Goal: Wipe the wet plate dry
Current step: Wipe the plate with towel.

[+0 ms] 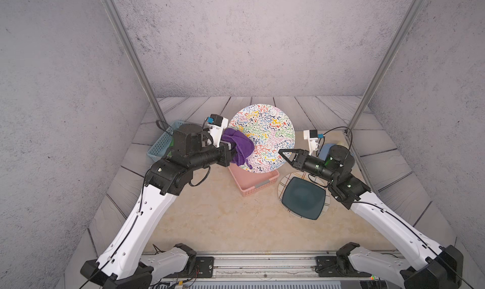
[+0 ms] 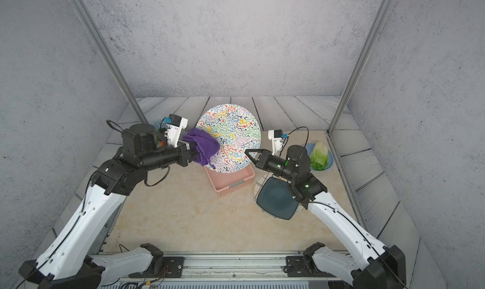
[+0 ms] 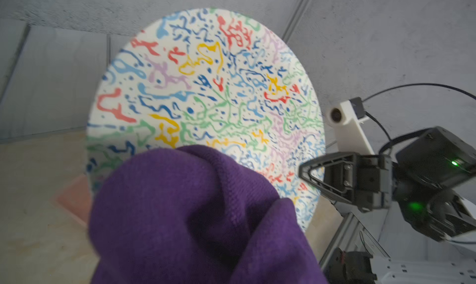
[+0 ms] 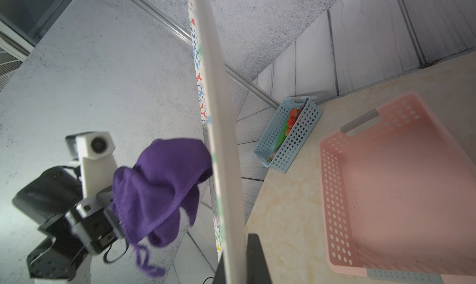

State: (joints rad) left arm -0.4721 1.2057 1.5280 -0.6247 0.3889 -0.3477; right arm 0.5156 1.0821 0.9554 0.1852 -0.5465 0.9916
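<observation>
No readable text, label, brand, number or sign shows on anything in these views.

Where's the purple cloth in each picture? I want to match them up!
Top view: cloth on the left side of the plate, mid-picture.
Top view: cloth, same spot on the plate.
Left wrist: cloth big and close, covering part of the plate.
Right wrist: cloth against the patterned side of the edge-on plate.
Shared landmark: the plate, in all four views.
</observation>
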